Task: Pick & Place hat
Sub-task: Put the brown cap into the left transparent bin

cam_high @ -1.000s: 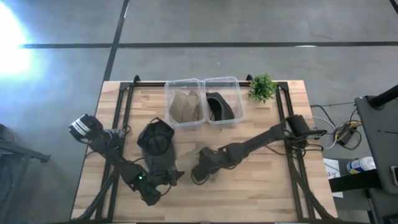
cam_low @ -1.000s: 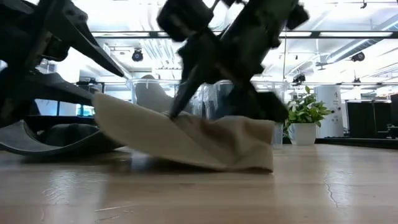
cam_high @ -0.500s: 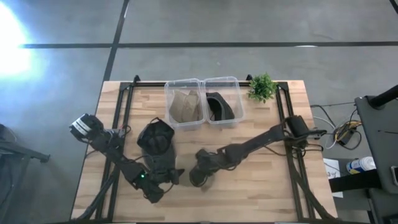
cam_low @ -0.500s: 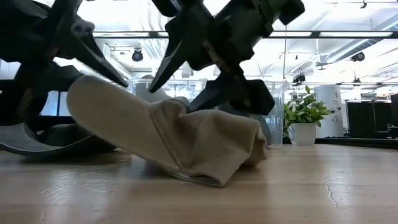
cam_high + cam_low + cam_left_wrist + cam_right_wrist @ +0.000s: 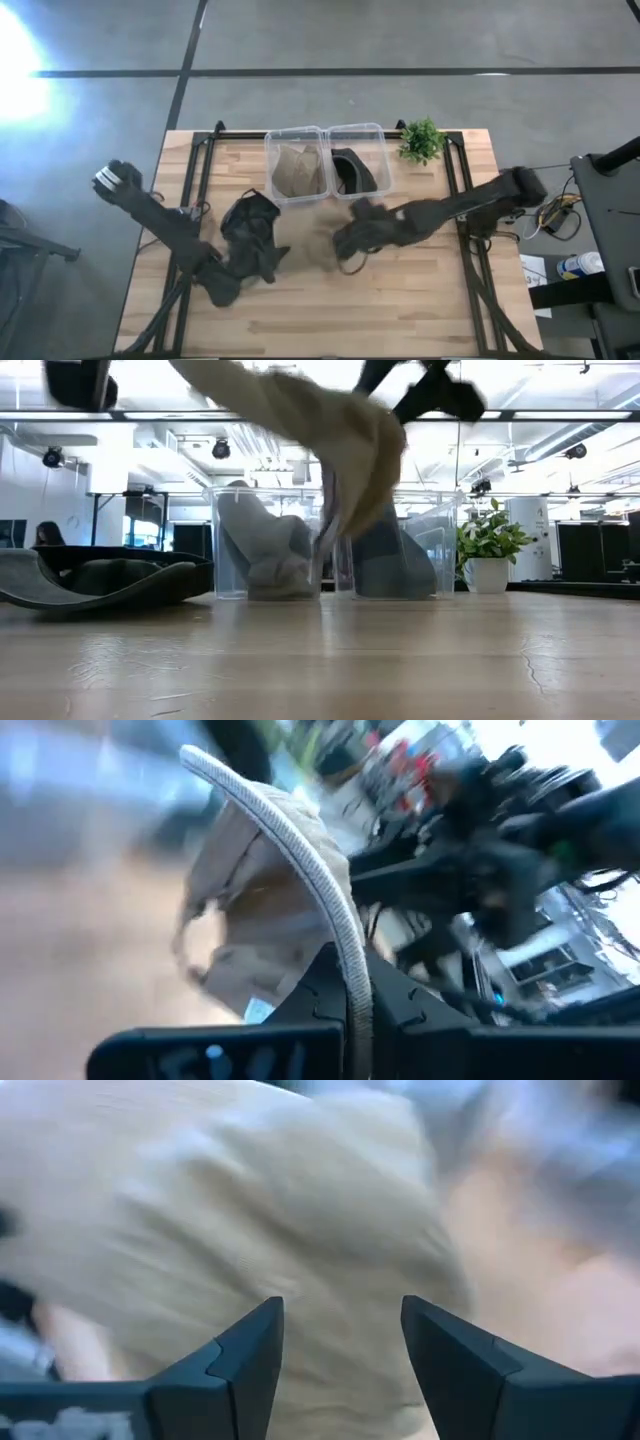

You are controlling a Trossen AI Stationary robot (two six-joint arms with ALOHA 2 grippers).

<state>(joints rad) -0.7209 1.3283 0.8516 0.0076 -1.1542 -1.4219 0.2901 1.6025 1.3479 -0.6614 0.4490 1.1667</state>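
Judged mid-carry: pick done, place not yet made. Found the hat (image 5: 340,440) clear of the surface (image 5: 400,300), hanging high in the low view, in front of the two clear bins. Placed the right gripper (image 5: 350,240) near the middle of the surface, just short of the bins, with its fingers (image 5: 240,1360) part open behind bunched cloth, so read as not gripping the hat. Saw the left gripper (image 5: 265,262) raised on the left beside a black hat (image 5: 250,225) lying on the surface; read it as holding the carried hat, as the brim ran between its shut fingers in the left wrist view.

Next, likely: needed to travel on over a bin rim, then release above the left bin (image 5: 296,165), already holding tan cloth, or the right bin (image 5: 358,162), holding something dark. Could not say which.

Looked soft and tan, folded and drooping, with a pale piped brim edge.
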